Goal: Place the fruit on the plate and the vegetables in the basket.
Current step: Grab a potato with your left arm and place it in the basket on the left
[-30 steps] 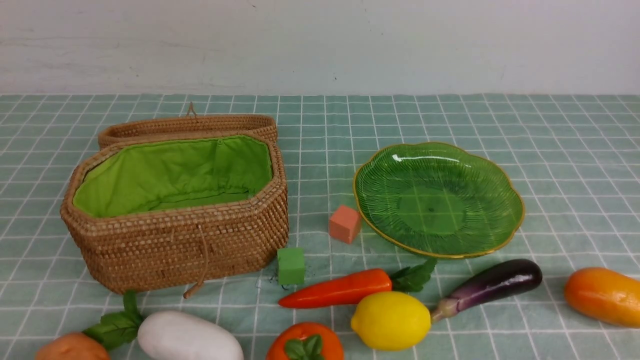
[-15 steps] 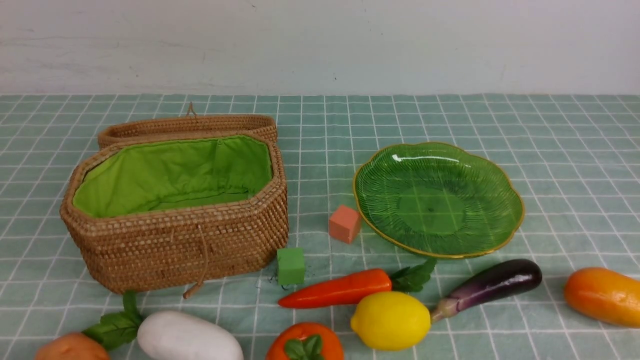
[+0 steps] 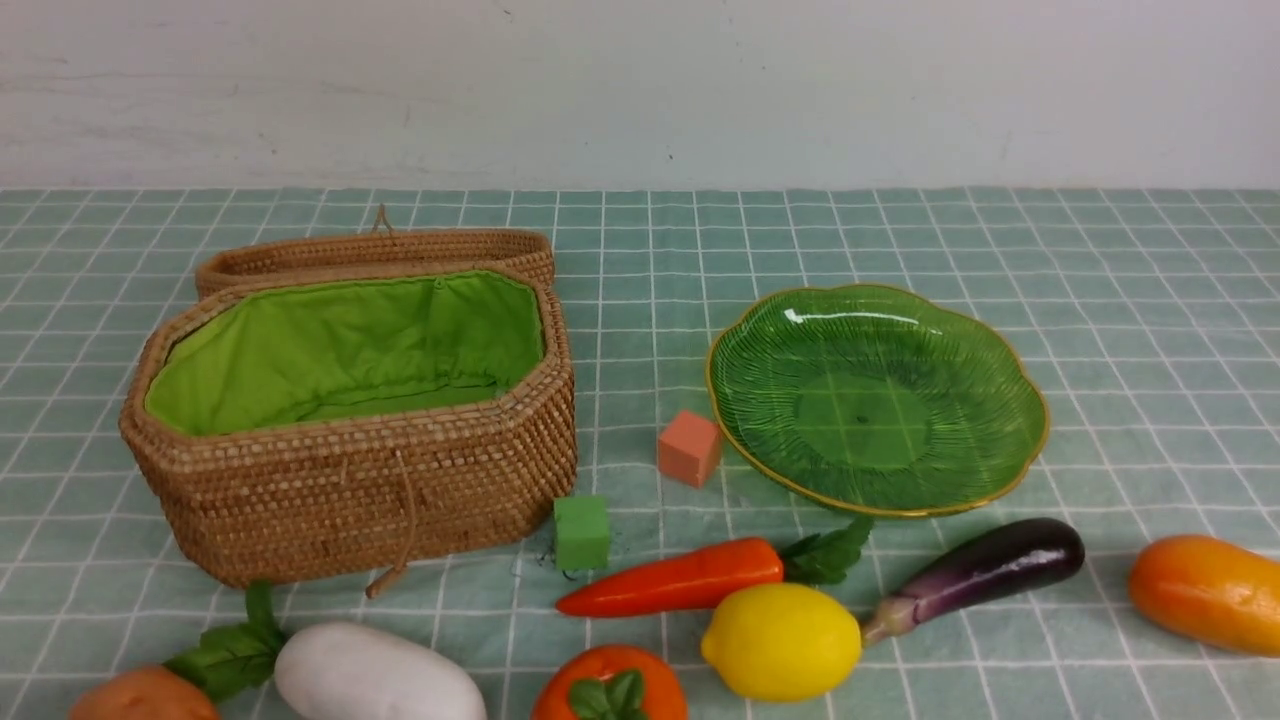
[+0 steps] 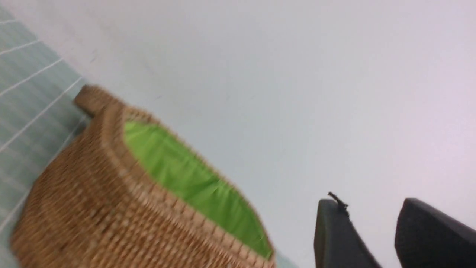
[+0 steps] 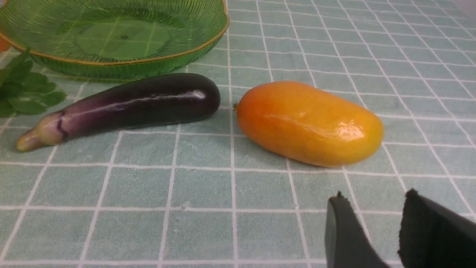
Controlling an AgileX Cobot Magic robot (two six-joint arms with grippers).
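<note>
My left gripper point(image 4: 370, 210) and right gripper point(image 5: 373, 203) both stand parted, holding nothing. Right points toward the mango point(image 5: 308, 123), beside the eggplant point(image 5: 141, 102), near the bare plate point(image 5: 111, 67). Left faces the basket point(image 4: 93, 178), lid point(image 3: 375, 250) thrown back, presumably so vegetables drop in.

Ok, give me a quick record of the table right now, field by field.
basket: lid open, nothing seen inside
plate: empty
fruit on cloth: lemon, mango, round orange fruit
vegetables on cloth: carrot, eggplant, radish, potato
cubes: pink cube, green cube
claws: left claw, right claw, both open, empty
</note>
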